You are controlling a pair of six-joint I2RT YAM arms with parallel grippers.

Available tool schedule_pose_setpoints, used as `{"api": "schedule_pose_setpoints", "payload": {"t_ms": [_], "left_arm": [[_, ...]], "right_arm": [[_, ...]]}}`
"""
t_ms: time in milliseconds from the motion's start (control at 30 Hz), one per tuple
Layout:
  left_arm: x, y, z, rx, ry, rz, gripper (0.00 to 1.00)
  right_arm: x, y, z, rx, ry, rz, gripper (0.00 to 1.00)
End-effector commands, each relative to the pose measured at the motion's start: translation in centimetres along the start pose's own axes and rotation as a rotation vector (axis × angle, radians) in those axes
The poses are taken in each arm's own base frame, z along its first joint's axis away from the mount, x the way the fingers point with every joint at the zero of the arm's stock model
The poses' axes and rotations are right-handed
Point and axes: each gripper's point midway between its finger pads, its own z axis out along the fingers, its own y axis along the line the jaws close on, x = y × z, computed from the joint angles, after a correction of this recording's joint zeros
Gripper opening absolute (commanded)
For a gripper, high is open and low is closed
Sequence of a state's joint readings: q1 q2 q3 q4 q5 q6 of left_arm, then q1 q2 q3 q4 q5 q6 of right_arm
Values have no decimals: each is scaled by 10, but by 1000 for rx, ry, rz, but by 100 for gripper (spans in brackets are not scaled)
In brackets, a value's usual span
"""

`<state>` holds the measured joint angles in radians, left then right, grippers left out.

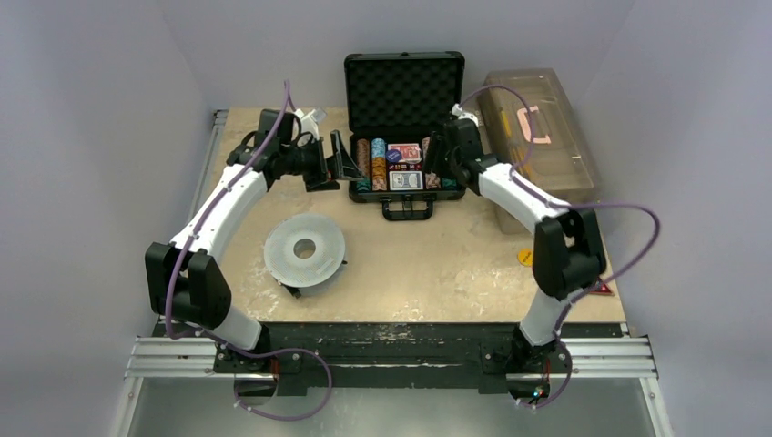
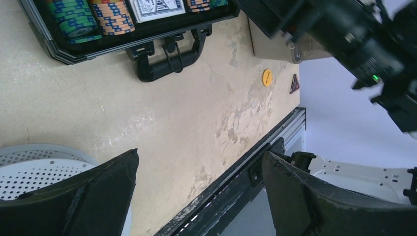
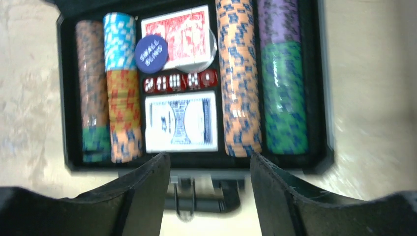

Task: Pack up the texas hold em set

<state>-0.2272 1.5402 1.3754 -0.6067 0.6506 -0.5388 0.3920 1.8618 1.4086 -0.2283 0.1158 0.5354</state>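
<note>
Pale walls box in a scuffed tan desk [image 1: 419, 264]. The black briefcase [image 1: 403, 91] sits at its 12 o'clock, lid upright. Inside are rows of chips [image 3: 238, 78], a red deck [image 3: 178, 34], a blue-backed deck [image 3: 181, 123], red dice [image 3: 179, 81] between the decks, and a small-blind button [image 3: 151, 53] lying loose on the red deck. I reckon that button could slide or jam the lid when it shuts. An orange disc [image 1: 525, 257] lies out at 4 o'clock, easily forgotten. The right pincer [image 3: 209, 160] hovers over the case's 3 o'clock side, fingers apart, holding nothing. The left pincer [image 2: 199, 157], at the case's 9 o'clock, gapes wide and empty.
</note>
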Motion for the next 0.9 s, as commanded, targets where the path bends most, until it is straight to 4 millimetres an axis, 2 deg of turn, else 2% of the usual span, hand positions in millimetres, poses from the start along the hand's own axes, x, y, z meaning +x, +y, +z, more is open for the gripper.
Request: {"api": "schedule_pose_setpoints", "payload": {"t_ms": [0, 100, 167, 233, 300, 400, 533, 667, 867], "left_arm": [[4, -22, -4, 55, -16, 59, 92], [7, -33, -8, 72, -21, 92, 93], [10, -41, -12, 82, -33, 118, 94], [13, -48, -16, 84, -42, 145, 94], [16, -55, -20, 83, -50, 171, 95], [20, -61, -23, 81, -52, 198, 96], [25, -68, -26, 90, -46, 199, 96], [31, -75, -27, 97, -38, 210, 96], [40, -81, -23, 114, -5, 216, 96]], "right_arm": [[20, -41, -80, 146, -19, -150, 62], [37, -70, -126, 172, -76, -118, 77], [49, -92, -153, 206, -118, -78, 83], [57, -118, -183, 276, -171, 40, 94], [72, -140, -201, 342, -189, 146, 98], [97, -165, -216, 426, -179, 323, 99], [122, -211, -223, 598, -148, 543, 99], [132, -258, -237, 805, -152, 727, 99], [127, -329, -256, 1021, -198, 944, 99]]}}
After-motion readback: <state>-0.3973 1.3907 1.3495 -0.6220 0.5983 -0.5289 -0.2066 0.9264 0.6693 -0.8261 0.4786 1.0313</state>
